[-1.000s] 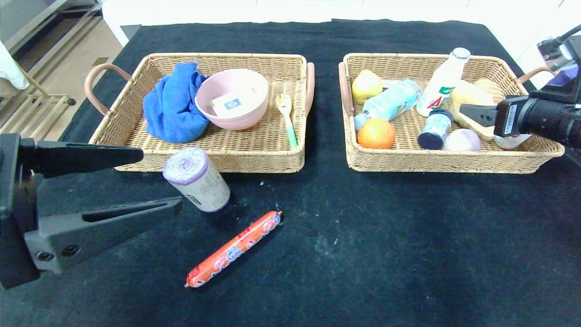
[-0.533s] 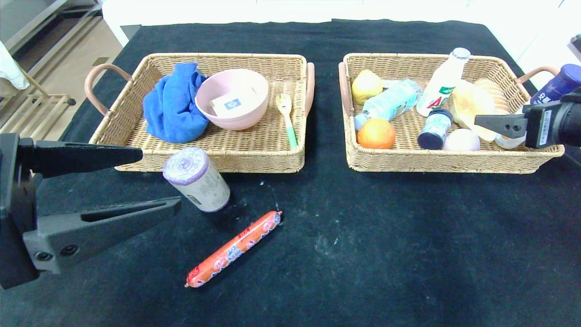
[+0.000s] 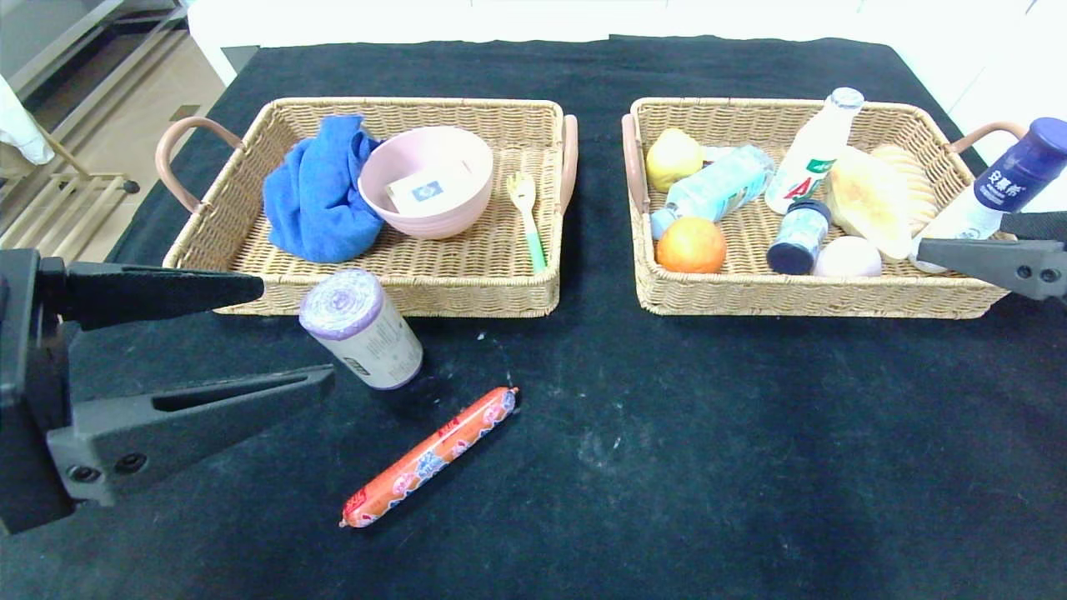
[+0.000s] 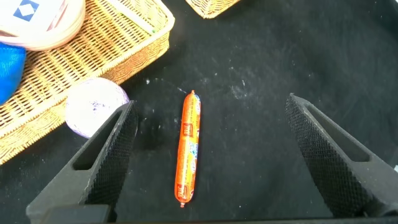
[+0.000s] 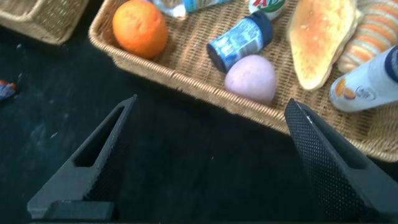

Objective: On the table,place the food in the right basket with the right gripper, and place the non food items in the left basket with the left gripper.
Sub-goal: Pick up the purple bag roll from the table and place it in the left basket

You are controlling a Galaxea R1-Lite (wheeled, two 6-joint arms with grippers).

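- The white bottle in the right basket bore a red letter "A" and a green patch; the blue-capped bottle leaning on that basket's far right rim carried white characters on its blue collar, too small to read.
- A card with a blue diamond logo lay in the pink bowl in the left basket; small print ran down the roll, unreadable.
- The sausage wrapper had a red-and-blue pattern with no legible words.
- Only the head view took in both baskets whole, with the blue cloth, fork, lemon and clear bottle.
- The left wrist view showed the sausage lying on the black table between the left gripper's fingers, with the roll just beside one finger.
- The right wrist view showed the orange, a small blue jar, a pale egg-shaped item and bread in the right basket, which sat ahead of the fingers.
- The left gripper stood spread wide, gripping nothing, low over the table in front of the left basket.
- The right gripper was spread just as wide and empty, at the right basket's near right corner, beside the blue-capped bottle.
- The sausage and roll lay on the table, outside both baskets.
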